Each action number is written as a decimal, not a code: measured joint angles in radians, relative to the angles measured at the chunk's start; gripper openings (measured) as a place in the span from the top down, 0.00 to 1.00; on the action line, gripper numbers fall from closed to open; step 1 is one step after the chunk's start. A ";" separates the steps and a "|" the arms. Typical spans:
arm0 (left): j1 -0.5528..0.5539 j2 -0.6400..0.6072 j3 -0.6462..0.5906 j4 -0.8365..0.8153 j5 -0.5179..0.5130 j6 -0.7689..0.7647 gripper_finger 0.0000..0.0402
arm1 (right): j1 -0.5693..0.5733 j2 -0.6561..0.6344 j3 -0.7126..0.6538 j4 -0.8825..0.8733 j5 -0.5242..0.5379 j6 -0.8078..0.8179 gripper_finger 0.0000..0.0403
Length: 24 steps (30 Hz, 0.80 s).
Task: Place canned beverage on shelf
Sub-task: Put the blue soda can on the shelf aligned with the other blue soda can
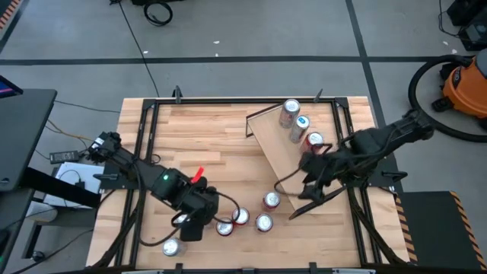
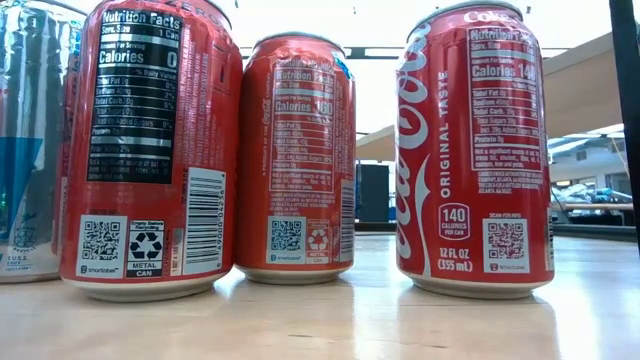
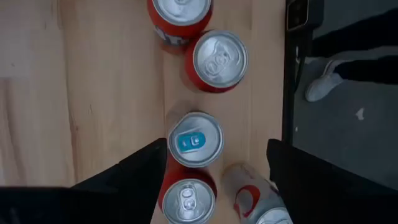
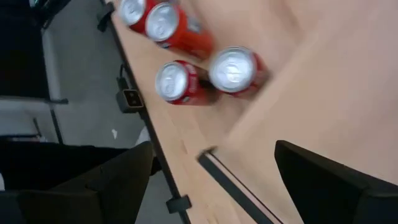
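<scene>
Butcher-block table (image 1: 228,129) on a grey floor, black frame at its edges. Shelf (image 1: 285,156): light plank lying askew on the table's right half, three cans (image 1: 298,122) standing in a row near its far end. Loose cans (image 1: 255,215): a cluster standing upright on the table near its front edge, beside the shelf's near end, long axes vertical. Left gripper (image 1: 194,226): directly above the left side of that cluster, the nearer arm to it; in the left wrist view a blue-tabbed can (image 3: 195,139) sits just ahead between its spread fingers (image 3: 134,171), nothing gripped. Right gripper (image 1: 310,183): over the shelf's near half, jaws apart and empty, the loose cans off to its left.
</scene>
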 joint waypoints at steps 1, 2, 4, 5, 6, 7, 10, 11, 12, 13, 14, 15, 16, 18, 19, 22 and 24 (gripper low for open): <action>-0.008 0.000 -0.006 0.000 0.000 0.011 0.29 | 0.009 0.015 0.000 0.019 0.000 -0.005 0.14; -0.016 0.000 -0.014 0.000 -0.002 0.022 0.29 | 0.017 0.032 0.004 0.026 0.002 -0.009 0.14; -0.031 0.000 -0.042 0.013 -0.004 0.068 0.29 | 0.035 0.069 0.033 0.014 0.025 -0.024 0.14; -0.037 0.000 -0.060 0.023 -0.004 0.090 0.29 | 0.045 0.086 0.052 0.007 0.041 -0.034 0.14; -0.043 0.000 -0.077 0.033 -0.005 0.106 0.29 | 0.053 0.101 0.073 -0.006 0.057 -0.045 0.14; -0.046 0.000 -0.089 0.036 -0.008 0.117 0.29 | 0.060 0.116 0.098 -0.022 0.073 -0.057 0.14; -0.055 0.000 -0.133 0.065 -0.030 0.110 0.29 | 0.076 0.161 0.175 -0.069 0.124 -0.085 0.14; -0.055 0.000 -0.149 0.086 -0.030 0.097 0.29 | 0.079 0.174 0.199 -0.087 0.140 -0.089 0.14; -0.054 0.001 -0.162 0.102 -0.030 0.090 0.29 | 0.080 0.186 0.222 -0.097 0.153 -0.093 0.14; -0.054 0.001 -0.169 0.115 -0.031 0.088 0.29 | 0.081 0.197 0.245 -0.107 0.164 -0.097 0.14; -0.055 0.001 -0.174 0.129 -0.035 0.087 0.29 | 0.081 0.207 0.264 -0.116 0.170 -0.106 0.14; -0.055 0.001 -0.179 0.141 -0.043 0.086 0.29 | 0.082 0.216 0.281 -0.121 0.174 -0.113 0.14; -0.054 0.001 -0.184 0.146 -0.052 0.086 0.28 | 0.081 0.224 0.294 -0.122 0.179 -0.119 0.14; -0.052 0.001 -0.188 0.144 -0.068 0.084 0.27 | 0.081 0.236 0.313 -0.123 0.187 -0.129 0.14; -0.052 0.001 -0.188 0.145 -0.084 0.084 0.25 | 0.081 0.237 0.315 -0.122 0.190 -0.133 0.14; -0.051 0.001 -0.188 0.152 -0.129 0.084 0.19 | 0.081 0.237 0.315 -0.125 0.194 -0.136 0.14; -0.051 0.001 -0.188 0.154 -0.139 0.084 0.14 | 0.081 0.237 0.315 -0.126 0.195 -0.137 0.14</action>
